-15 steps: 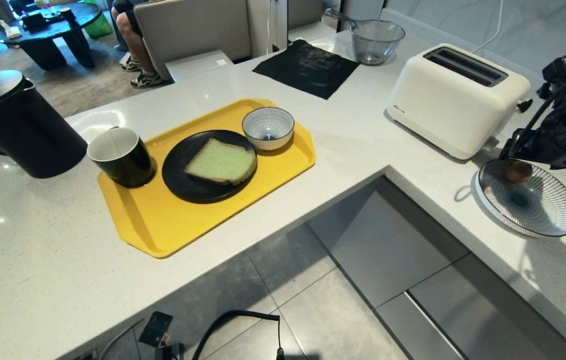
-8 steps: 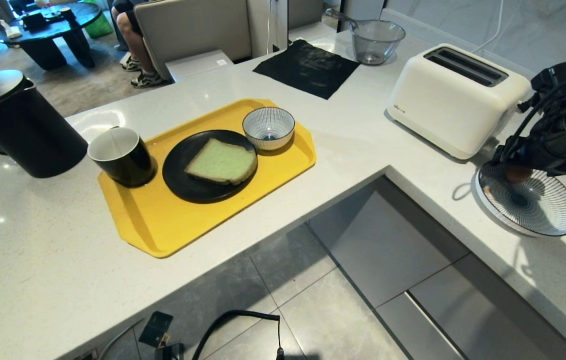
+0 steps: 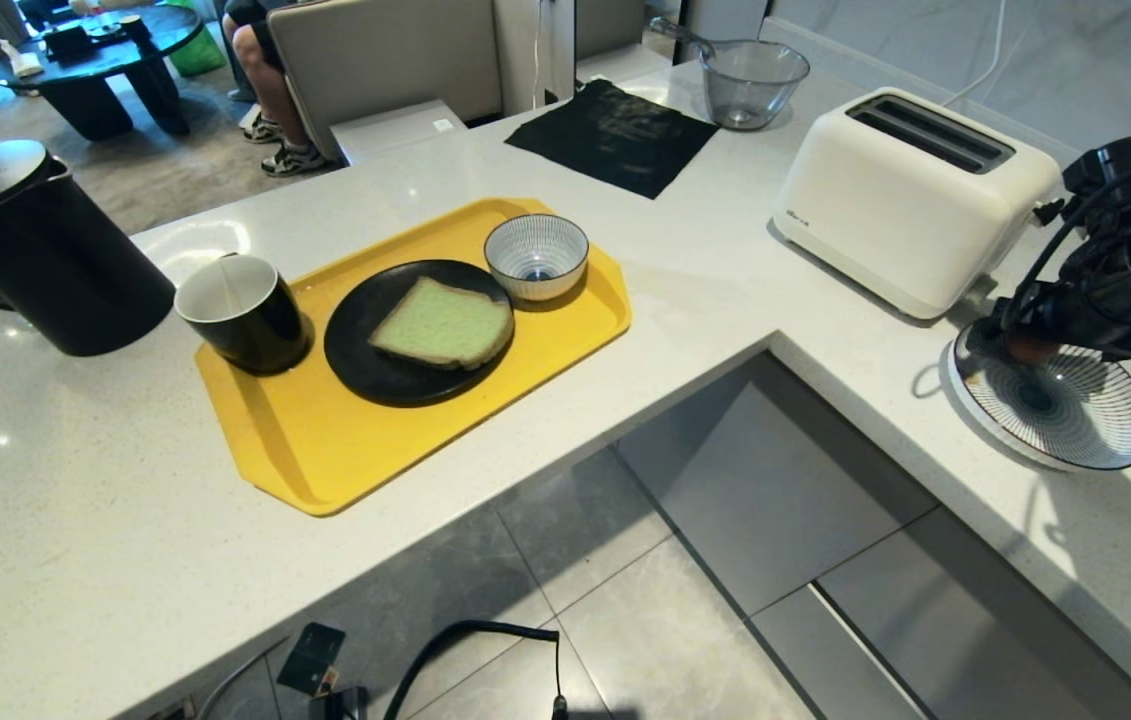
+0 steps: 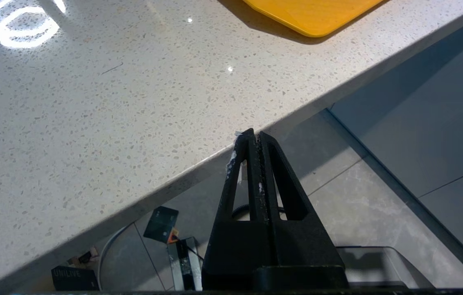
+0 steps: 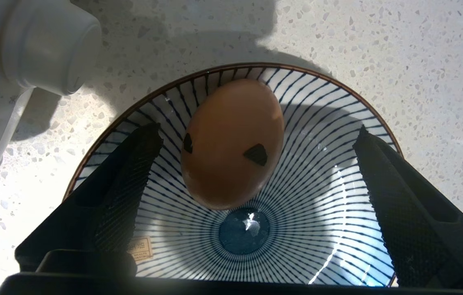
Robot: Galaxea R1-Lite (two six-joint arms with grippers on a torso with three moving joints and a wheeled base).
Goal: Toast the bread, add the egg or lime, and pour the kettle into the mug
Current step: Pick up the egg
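Observation:
The egg (image 5: 231,143), pinkish with black marks, lies in a wide striped dish (image 5: 317,229) on the counter beside the white toaster (image 3: 910,195). My right gripper (image 5: 258,131) hangs open over the dish, one finger on each side of the egg and apart from it. In the head view the gripper (image 3: 1010,335) covers most of the egg (image 3: 1028,349). The green bread (image 3: 442,324) rests on a black plate (image 3: 365,370) on the yellow tray (image 3: 325,450), next to the mug (image 3: 243,312). The black kettle (image 3: 35,250) stands at far left. No lime is in view. My left gripper (image 4: 254,135) is shut, parked below the counter edge.
A small striped bowl (image 3: 535,255) sits on the tray's far side. A black cloth (image 3: 615,135) and a glass bowl (image 3: 753,80) lie at the back of the counter. A seated person's legs (image 3: 270,80) show beyond it. The counter is L-shaped around a floor gap.
My right gripper has come down and slightly left over the striped dish, now covering most of the egg in the head view. Nothing else has moved.

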